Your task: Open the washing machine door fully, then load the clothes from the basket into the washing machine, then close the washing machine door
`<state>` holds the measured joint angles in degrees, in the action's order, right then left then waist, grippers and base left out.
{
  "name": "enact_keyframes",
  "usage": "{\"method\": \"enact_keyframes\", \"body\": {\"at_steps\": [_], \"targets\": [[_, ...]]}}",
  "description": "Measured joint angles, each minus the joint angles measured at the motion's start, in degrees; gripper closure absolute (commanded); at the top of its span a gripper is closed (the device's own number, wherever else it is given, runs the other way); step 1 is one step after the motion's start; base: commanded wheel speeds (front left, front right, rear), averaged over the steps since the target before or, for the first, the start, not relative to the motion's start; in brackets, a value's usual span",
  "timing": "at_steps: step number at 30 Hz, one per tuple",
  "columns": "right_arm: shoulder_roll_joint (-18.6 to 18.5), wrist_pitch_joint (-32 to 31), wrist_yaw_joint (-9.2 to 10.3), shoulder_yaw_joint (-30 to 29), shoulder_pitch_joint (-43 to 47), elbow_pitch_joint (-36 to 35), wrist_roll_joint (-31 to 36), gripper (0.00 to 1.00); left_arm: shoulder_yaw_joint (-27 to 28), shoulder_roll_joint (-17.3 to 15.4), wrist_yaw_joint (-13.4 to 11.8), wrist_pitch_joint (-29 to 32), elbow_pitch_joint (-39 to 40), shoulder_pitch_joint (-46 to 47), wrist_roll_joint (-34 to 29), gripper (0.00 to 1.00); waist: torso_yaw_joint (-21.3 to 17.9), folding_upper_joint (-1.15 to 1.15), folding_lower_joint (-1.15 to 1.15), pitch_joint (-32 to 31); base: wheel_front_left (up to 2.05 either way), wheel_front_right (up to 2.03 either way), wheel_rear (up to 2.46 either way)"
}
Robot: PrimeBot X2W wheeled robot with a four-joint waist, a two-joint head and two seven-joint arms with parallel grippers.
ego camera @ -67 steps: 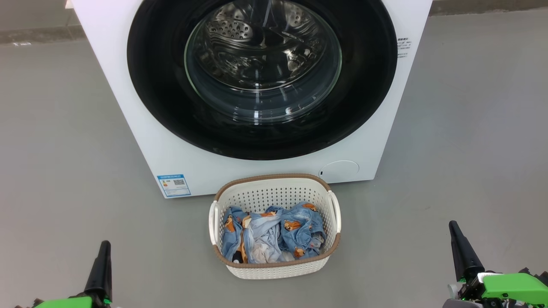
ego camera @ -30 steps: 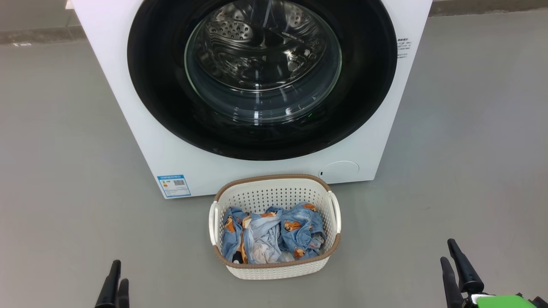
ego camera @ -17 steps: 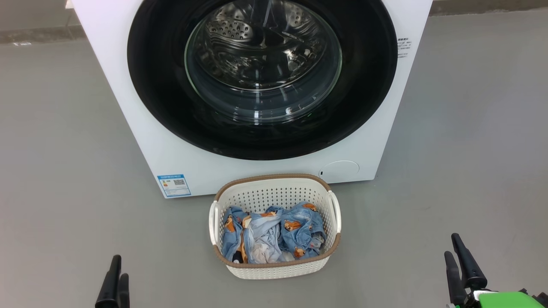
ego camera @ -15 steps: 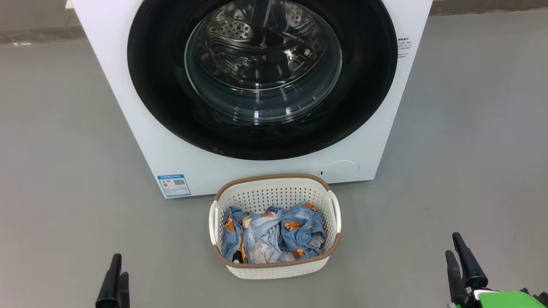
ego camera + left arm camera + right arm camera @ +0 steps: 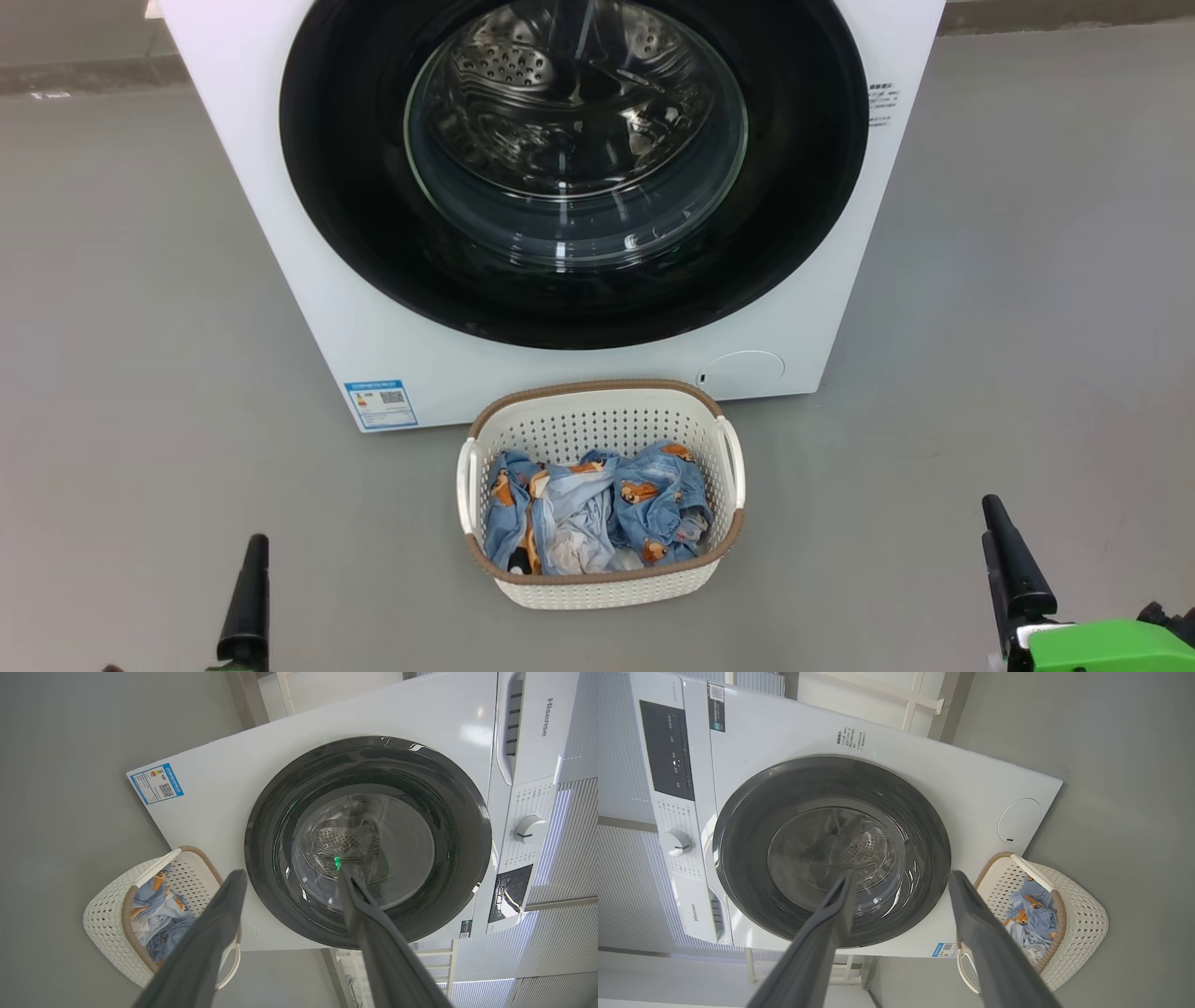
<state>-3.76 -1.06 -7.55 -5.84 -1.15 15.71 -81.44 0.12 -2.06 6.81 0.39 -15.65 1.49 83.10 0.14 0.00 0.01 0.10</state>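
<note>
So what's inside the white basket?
Crumpled light-blue clothes with orange-brown cartoon figures lie in the basket. They cover its bottom, so anything underneath is hidden.

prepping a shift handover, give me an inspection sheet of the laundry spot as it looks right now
surface: bare grey floor
job's things: washing machine with washing machine door shut; basket on the floor just in front of it; clothes bunched inside the basket
clutter: nothing seen
pincers: left pincer open, empty; right pincer open, empty; both apart from the basket
cables: nothing seen
surroundings: dial and dark control panel on the machine's front; pale ribbed wall behind
</note>
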Motion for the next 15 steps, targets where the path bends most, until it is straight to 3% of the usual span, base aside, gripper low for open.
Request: {"method": "enact_keyframes", "body": {"at_steps": [15], "targets": [[-1.16, 2.27, 0.0, 1.34, -0.21, -0.76, 18.68, 0.0, -0.89, -0.8, -0.11, -2.58, 1.62, 0.43, -17.26, 0.0, 0.35, 0.0, 0.0, 0.32, 0.0, 0.0, 0.0]]}}
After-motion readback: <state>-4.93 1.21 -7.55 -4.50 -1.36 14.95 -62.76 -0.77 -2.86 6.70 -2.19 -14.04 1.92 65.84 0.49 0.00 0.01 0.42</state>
